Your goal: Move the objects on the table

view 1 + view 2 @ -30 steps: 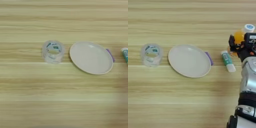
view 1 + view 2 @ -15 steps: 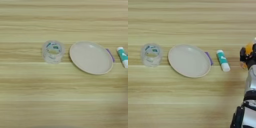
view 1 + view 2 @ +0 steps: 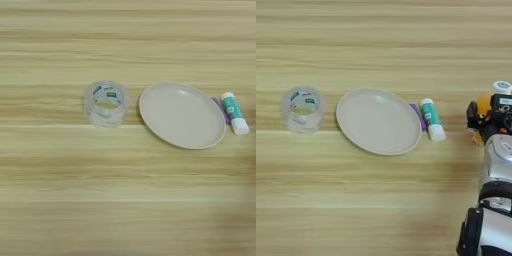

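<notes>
1. Gripper (image 3: 482, 116) of the right arm sits at the right edge of the right eye view, its black fingers clamped around the small orange-drink bottle (image 3: 485, 102), whose white cap (image 3: 501, 87) pokes up just behind it.
2. Compared with one second ago, the camera has not moved: the plate and the tape sit where they did in both views, while the tube now sits further left. The bottle was already in the gripper then and is in it now.
3. The white tube (image 3: 432, 118) with its teal-green label lay touching or nearly touching the gripper a second ago; now it lies well apart from it, to the gripper's left, with bare wood between them.
4. Further left of the gripper, just beyond the tube, is a pale round plate (image 3: 379, 121); a thin purple thing (image 3: 418, 116) shows between the tube and the plate's rim, too small to identify.
5. Farthest from the gripper, left of the plate, is a roll of clear tape (image 3: 105, 102) with a small green-and-white label inside the core.
6. Printing on the tube and on the tape label is too blurred to read.
</notes>
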